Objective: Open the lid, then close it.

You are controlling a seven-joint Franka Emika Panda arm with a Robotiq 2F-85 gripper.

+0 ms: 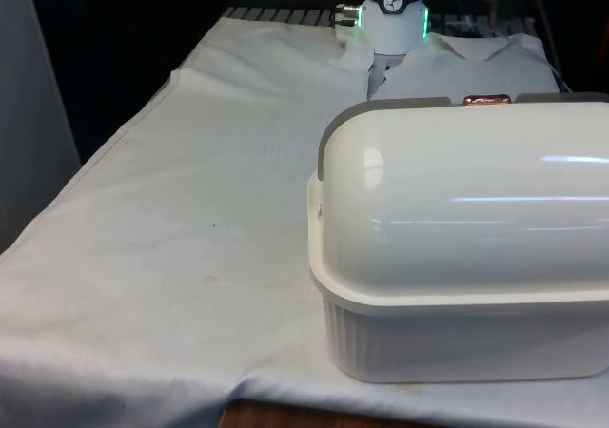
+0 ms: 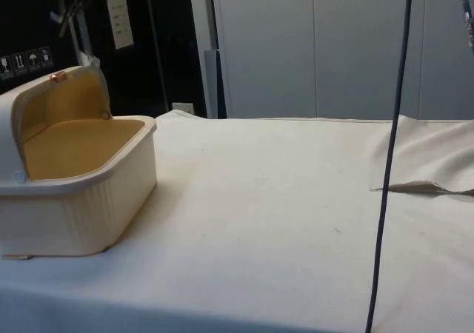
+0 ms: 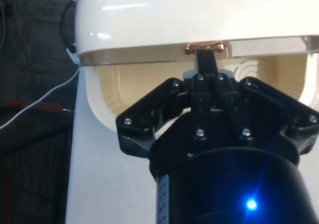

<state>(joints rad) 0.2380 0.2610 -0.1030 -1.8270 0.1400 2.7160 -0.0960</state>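
One glossy cream bread box (image 1: 457, 257), ribbed base, domed roll-top lid (image 2: 63, 100) raised. One copper handle (image 3: 205, 48) at lid's 12 o'clock; gripper (image 3: 206, 59) fingers pinched together, clear of it.

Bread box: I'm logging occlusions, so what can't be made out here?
- Front view: the lid hides the box's opening and inside.
- Side view: the frame edge cuts off the bread box.
- Wrist view: the end effector covers the copper handle's middle.
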